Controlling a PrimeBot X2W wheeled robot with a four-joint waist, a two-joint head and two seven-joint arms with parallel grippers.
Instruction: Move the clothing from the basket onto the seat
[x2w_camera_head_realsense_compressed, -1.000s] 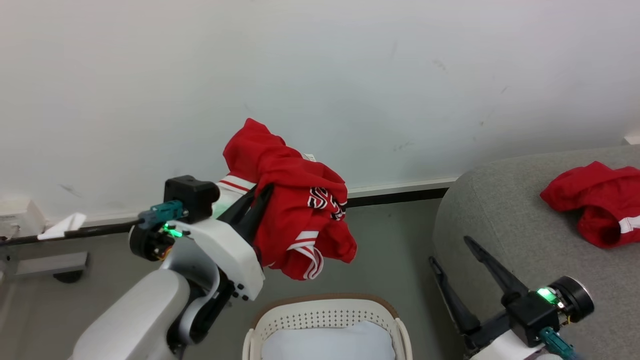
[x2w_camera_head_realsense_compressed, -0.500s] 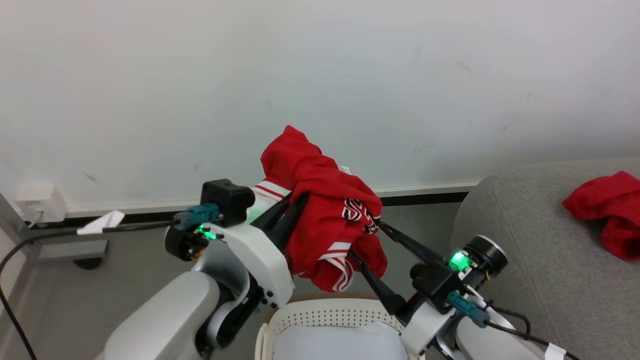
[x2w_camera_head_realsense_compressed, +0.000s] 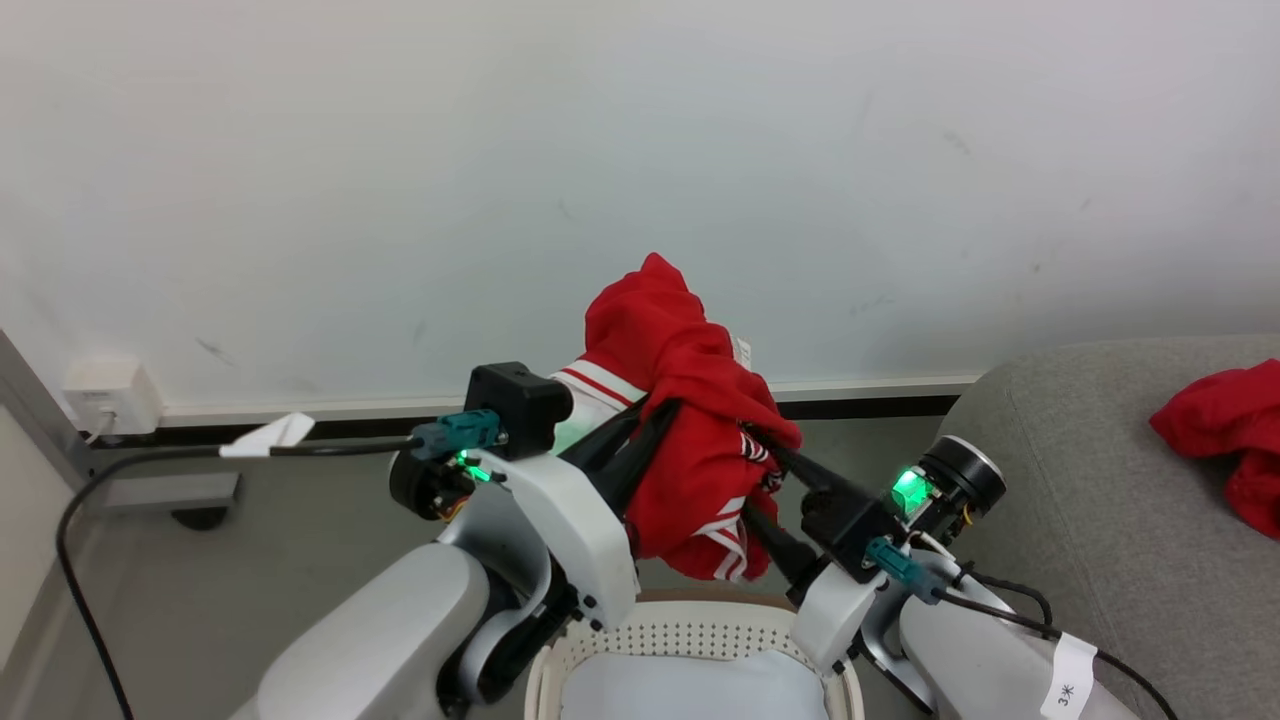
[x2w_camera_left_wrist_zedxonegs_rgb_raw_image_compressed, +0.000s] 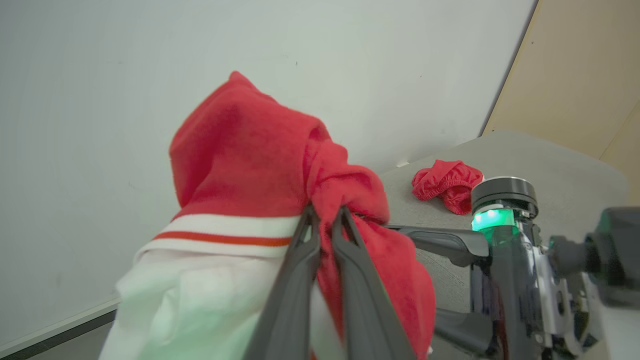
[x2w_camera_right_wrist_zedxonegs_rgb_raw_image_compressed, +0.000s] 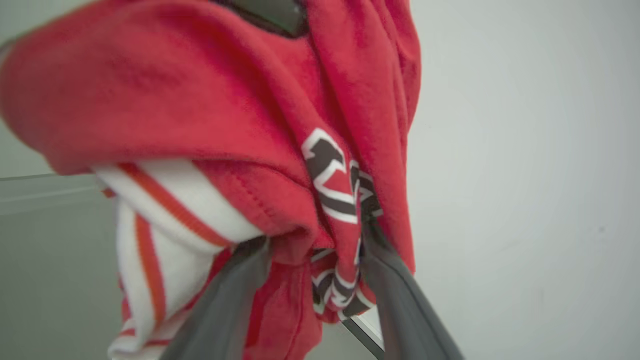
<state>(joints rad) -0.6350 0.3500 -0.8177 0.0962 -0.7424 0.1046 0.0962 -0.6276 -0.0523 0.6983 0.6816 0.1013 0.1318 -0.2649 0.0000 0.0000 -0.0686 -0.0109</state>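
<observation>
At the right, grey sofa (x2w_camera_head_realsense_compressed: 1080, 480), with one red garment (x2w_camera_head_realsense_compressed: 1225, 440) lying on it. Bottom centre, white basket (x2w_camera_head_realsense_compressed: 690, 635) with a pale cloth (x2w_camera_head_realsense_compressed: 690, 690) inside. Above the basket, red-and-white shirt (x2w_camera_head_realsense_compressed: 690, 440) held in the air, clear of the rim. Pinching the shirt's fabric, left tool (x2w_camera_left_wrist_zedxonegs_rgb_raw_image_compressed: 326, 212). Spread, one finger either side of a fold, right tool (x2w_camera_right_wrist_zedxonegs_rgb_raw_image_compressed: 315, 240).

The basket (x2w_camera_head_realsense_compressed: 680, 635) sits low in front of us with the liner cloth (x2w_camera_head_realsense_compressed: 690, 690) in it. Above it hangs the held garment (x2w_camera_head_realsense_compressed: 700, 470), pinched in our left gripper (x2w_camera_head_realsense_compressed: 672, 408) on its left, and between the fingers of our right gripper (x2w_camera_head_realsense_compressed: 760, 478) on its right. The seat (x2w_camera_head_realsense_compressed: 1090, 520) stands right of the basket, and the second garment (x2w_camera_head_realsense_compressed: 1220, 440) lies on it, away from its left edge
</observation>
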